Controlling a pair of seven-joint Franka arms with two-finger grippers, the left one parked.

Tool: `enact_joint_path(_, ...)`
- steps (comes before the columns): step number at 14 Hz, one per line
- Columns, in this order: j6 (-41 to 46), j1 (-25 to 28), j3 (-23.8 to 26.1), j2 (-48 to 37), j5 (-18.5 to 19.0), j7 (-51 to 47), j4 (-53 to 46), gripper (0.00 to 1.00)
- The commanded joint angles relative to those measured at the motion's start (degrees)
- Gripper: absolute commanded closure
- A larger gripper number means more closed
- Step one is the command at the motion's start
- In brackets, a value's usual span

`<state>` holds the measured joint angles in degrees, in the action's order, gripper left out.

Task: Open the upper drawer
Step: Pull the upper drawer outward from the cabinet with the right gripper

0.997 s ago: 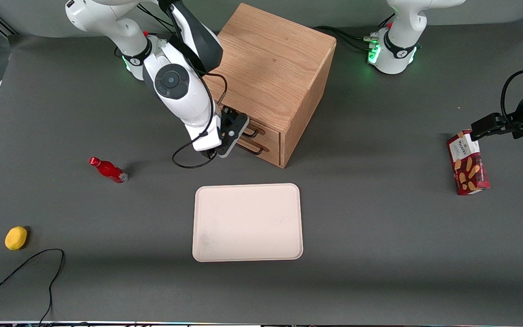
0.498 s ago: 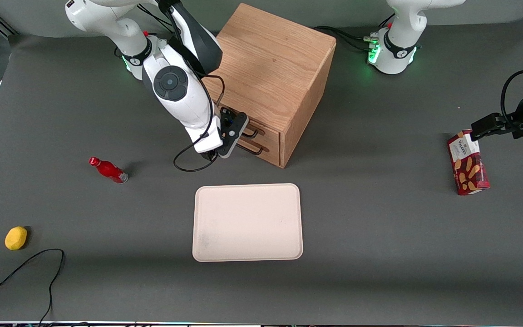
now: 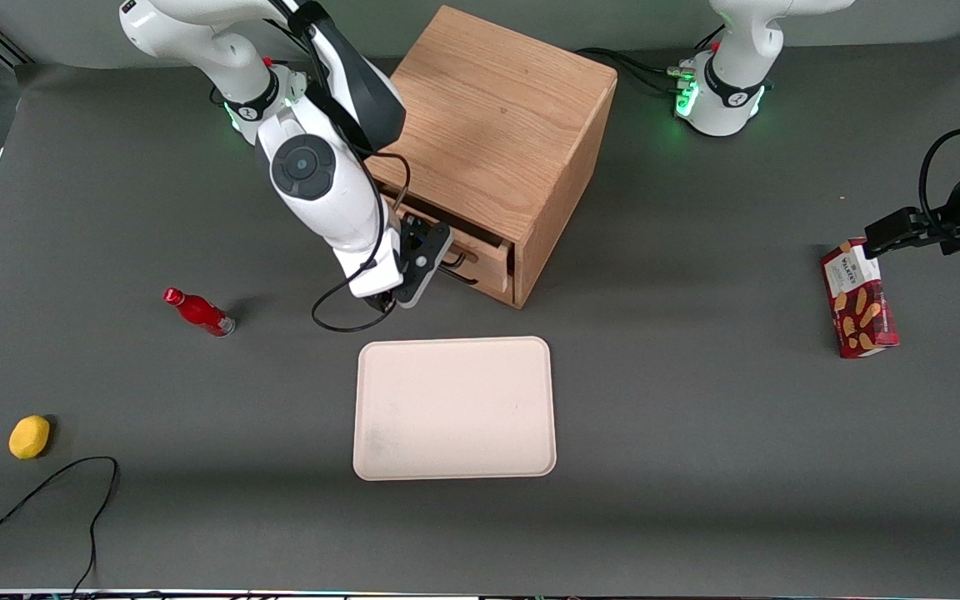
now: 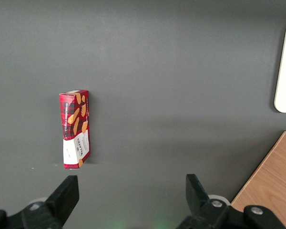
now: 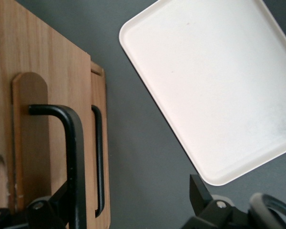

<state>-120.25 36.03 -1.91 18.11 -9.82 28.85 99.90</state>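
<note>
The oak cabinet stands at the middle of the table's back. Its upper drawer sticks out a little from the cabinet front, with a dark gap above it. My gripper is in front of that drawer at its black bar handle. It is open: the fingers stand wide apart, and the handle bar runs between them, close against one finger. The wood-grain front panel fills much of the right wrist view. The bottom drawer's handle shows beside it, farther back.
A cream tray lies nearer the front camera than the cabinet, also as the tray. A red bottle, a yellow lemon and a black cable lie toward the working arm's end. A cookie box lies toward the parked arm's end.
The upper drawer has slid a short way out of the cabinet. My gripper and forearm have moved away from the cabinet front with the handle.
</note>
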Motion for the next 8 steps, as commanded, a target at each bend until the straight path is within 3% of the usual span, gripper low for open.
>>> enact_joint_path(1, 0.2, -0.3, -0.5, 1.8, -1.1, 2.5, -2.7, 0.00)
enact_joint_path(8, 0.2, -1.3, -2.3, 2.6, -1.2, 5.9, -3.5, 0.00)
